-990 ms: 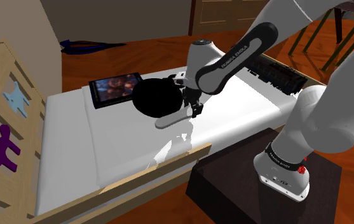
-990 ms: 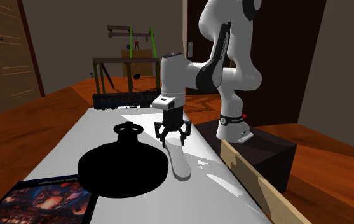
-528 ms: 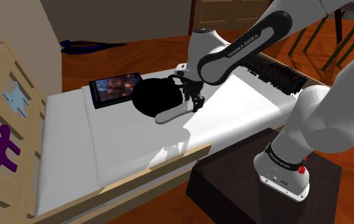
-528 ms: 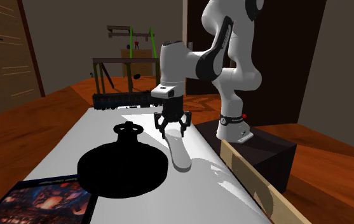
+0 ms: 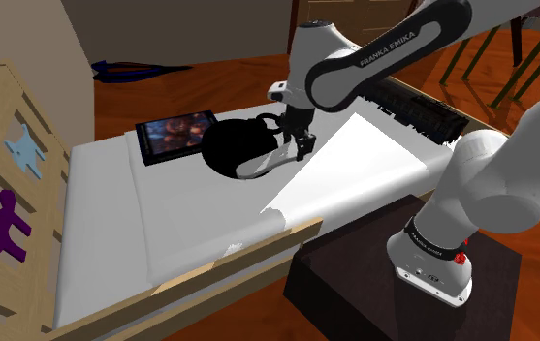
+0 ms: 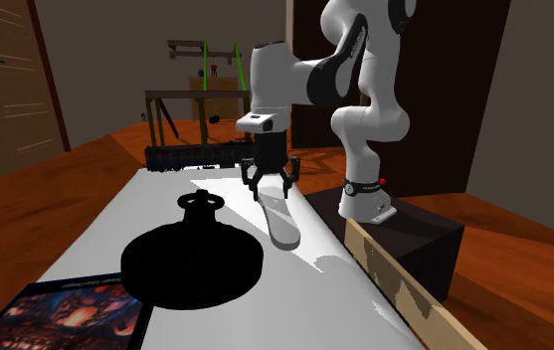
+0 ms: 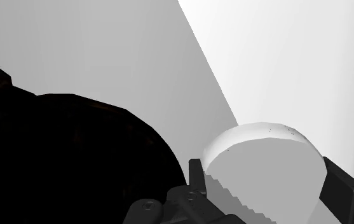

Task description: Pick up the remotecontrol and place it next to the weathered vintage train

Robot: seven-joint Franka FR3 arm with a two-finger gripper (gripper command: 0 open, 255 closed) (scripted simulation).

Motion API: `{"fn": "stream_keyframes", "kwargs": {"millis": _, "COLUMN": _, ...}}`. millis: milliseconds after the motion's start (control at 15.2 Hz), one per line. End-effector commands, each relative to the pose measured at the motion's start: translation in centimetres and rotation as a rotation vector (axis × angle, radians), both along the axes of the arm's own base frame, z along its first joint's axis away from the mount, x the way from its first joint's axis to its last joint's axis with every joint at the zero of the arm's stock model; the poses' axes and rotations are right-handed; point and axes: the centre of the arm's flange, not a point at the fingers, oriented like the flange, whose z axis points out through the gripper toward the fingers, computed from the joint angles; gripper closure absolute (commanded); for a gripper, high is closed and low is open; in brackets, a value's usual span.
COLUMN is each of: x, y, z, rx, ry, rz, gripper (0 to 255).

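The remote control (image 5: 261, 168) is a plain pale grey slab with rounded ends (image 6: 281, 219). My black gripper (image 5: 298, 147) is shut on one end of it and carries it a little above the white bed (image 5: 355, 174). In the wrist view the remote (image 7: 264, 165) sits clasped between the two fingers (image 7: 195, 172). The train (image 5: 419, 111) is a long dark model lying across the far end of the bed, seen behind the gripper (image 6: 271, 189) in the second exterior view as the train (image 6: 197, 156).
A black round lidded object (image 5: 238, 147) lies right beside the held remote, large in the wrist view (image 7: 67, 159). A picture book (image 5: 173, 136) lies beyond it. The bed has a wooden side rail (image 5: 209, 276) and a headboard (image 5: 15, 184). The stand (image 5: 394, 281) is alongside.
The gripper has risen with the remote, almost straight up. The black object and the book stayed put.
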Motion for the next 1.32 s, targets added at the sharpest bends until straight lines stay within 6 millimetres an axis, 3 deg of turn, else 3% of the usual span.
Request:
{"fn": "stream_keyframes", "kwargs": {"millis": 0, "x": 0.1, "y": 0.0, "z": 1.1, "rx": 0.000, "ry": 0.000, "rz": 0.000, "gripper": 255}}
{"fn": "stream_keyframes", "kwargs": {"millis": 1254, "x": 0.1, "y": 0.0, "z": 11.0, "rx": 0.000, "ry": 0.000, "rz": 0.000, "gripper": 255}}
